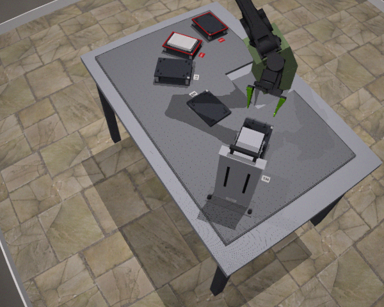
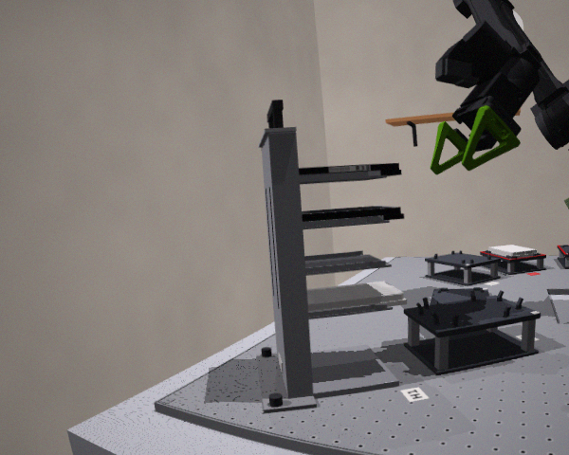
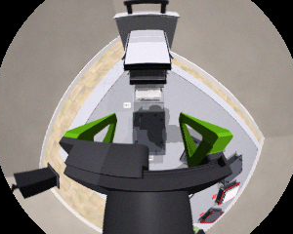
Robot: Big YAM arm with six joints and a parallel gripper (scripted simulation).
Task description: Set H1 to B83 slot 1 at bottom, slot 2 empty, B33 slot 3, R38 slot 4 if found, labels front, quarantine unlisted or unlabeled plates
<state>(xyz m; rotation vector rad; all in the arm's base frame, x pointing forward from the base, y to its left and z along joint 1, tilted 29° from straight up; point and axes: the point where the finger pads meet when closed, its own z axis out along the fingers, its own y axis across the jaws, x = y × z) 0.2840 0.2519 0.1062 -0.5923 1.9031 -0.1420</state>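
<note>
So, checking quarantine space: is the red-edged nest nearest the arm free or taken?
Free: that quarantine nest shows only its dark top; the other holds a white plate.

Hand (image 2: 473, 144) before plate hotel (image 2: 284, 254), apart

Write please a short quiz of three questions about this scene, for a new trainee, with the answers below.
1. True or false: the gripper is closed on a plate.
2. Which red-rimmed quarantine nest carries a white plate?
A. the one nearer the landing nest
B. the one farther from it
C. both
3. Fill in: in the exterior view, the gripper hangs in front of the plate hotel, at about the height of its ____ shelf.

Key
1. False: the fingers stand wide open, with nothing between them.
2. A: the farther nest shows only its dark top.
3. Top: the green fingers are close to level with the highest shelf, apart from its front edge.
</note>
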